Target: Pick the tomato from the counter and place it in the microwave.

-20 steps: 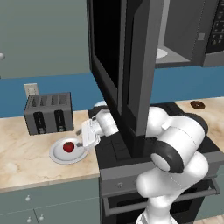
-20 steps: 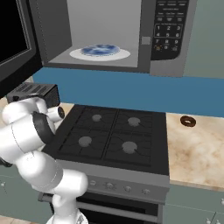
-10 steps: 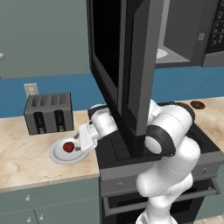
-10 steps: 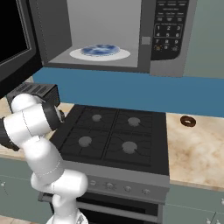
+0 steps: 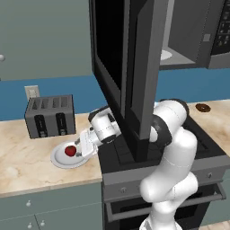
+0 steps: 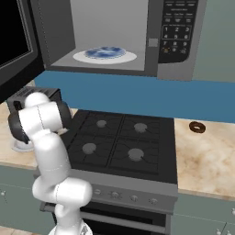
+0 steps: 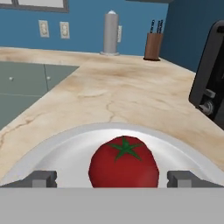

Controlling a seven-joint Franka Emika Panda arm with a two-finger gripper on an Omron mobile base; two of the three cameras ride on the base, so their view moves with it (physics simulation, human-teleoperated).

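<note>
The tomato [image 5: 70, 150] lies on a white plate [image 5: 60, 161] on the beige counter [image 5: 22, 166], in front of the toaster. My gripper [image 5: 79, 146] hangs low at the tomato's right side, open. Through the hand view, the tomato [image 7: 124, 164] sits between the two dark fingertips [image 7: 42, 178], which stand wide apart without touching it; the gripper [image 7: 112, 179] is level with the fruit. Above the stove, the microwave [image 6: 137, 36] stands open with its white turntable [image 6: 104, 55] showing. Its tall dark door [image 5: 134, 72] swings out over my arm.
A grey slotted toaster [image 5: 49, 116] stands behind the plate. The black stovetop [image 6: 121, 142] lies right of the plate, and a brown donut [image 6: 197, 127] rests on the counter beyond it. Farther along the counter, the hand view shows a knife block [image 7: 152, 46] and a metal canister [image 7: 111, 33].
The gripper has slid left and down toward the tomato, and the arm's elbow has turned and risen. Tomato and plate have not moved.
</note>
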